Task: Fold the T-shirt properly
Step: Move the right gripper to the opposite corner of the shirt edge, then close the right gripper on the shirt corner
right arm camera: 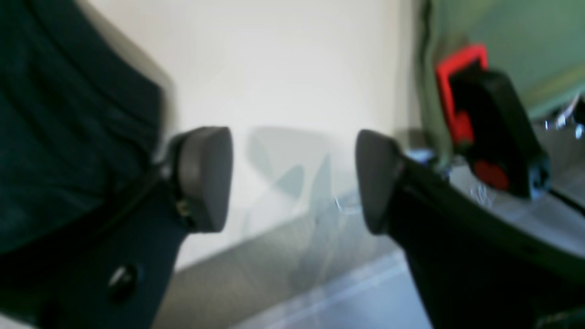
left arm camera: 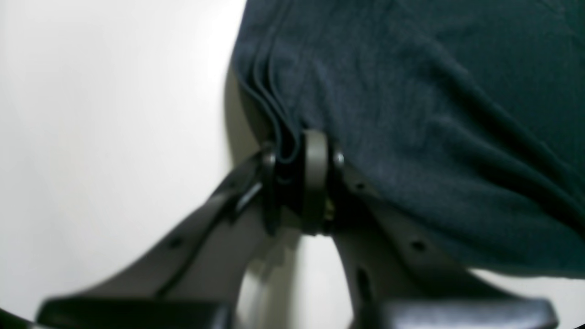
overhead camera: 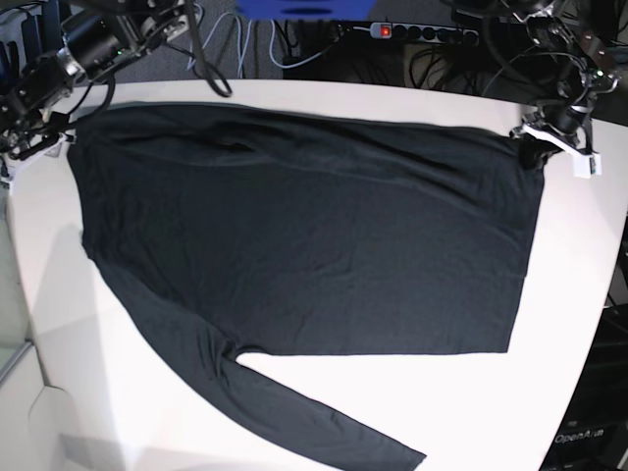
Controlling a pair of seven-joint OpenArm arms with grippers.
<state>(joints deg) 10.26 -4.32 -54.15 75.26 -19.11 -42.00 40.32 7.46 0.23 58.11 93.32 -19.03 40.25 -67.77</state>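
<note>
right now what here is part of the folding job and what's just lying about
Part of the job:
- black shirt
- left gripper, clamped on the shirt's edge
- right gripper, open, holding nothing

Just lying about:
- power strip
- cables
- table

the only readable text is the word "openarm" in pale letters on the dark robot base [overhead camera: 586,438] at the lower right of the base view.

A white table [overhead camera: 579,294] with a power strip [overhead camera: 422,31] and tangled cables [overhead camera: 245,44] behind it.
</note>
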